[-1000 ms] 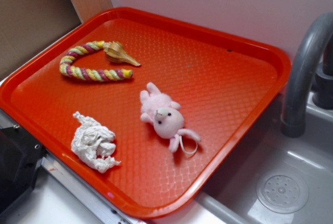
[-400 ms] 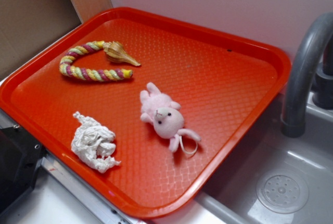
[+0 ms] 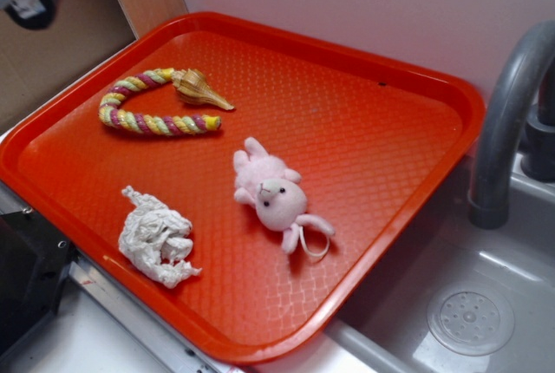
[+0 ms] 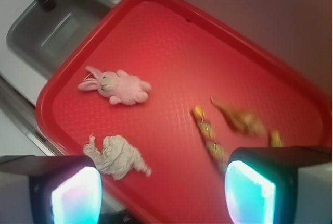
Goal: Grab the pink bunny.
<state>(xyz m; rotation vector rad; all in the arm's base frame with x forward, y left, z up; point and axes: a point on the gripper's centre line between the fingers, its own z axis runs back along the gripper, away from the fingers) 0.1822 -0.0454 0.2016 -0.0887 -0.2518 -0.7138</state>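
Lying near the middle of the red tray (image 3: 416, 87), the pink bunny (image 3: 270, 195) looks soft, light and squashy; its plump body suits the wide-spread fingers (image 4: 250, 193) high above.

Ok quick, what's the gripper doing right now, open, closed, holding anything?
Gripper: open, jaws wide apart, holding nothing, high above the orange plastic tray.

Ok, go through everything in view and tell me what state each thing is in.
pink bunny: lying flat on the tray, not held
paper wad: crumpled, loose on the tray
braided rope: bent into a U, beside the shell
shell: lying on its side
end effector: open, high above the tray
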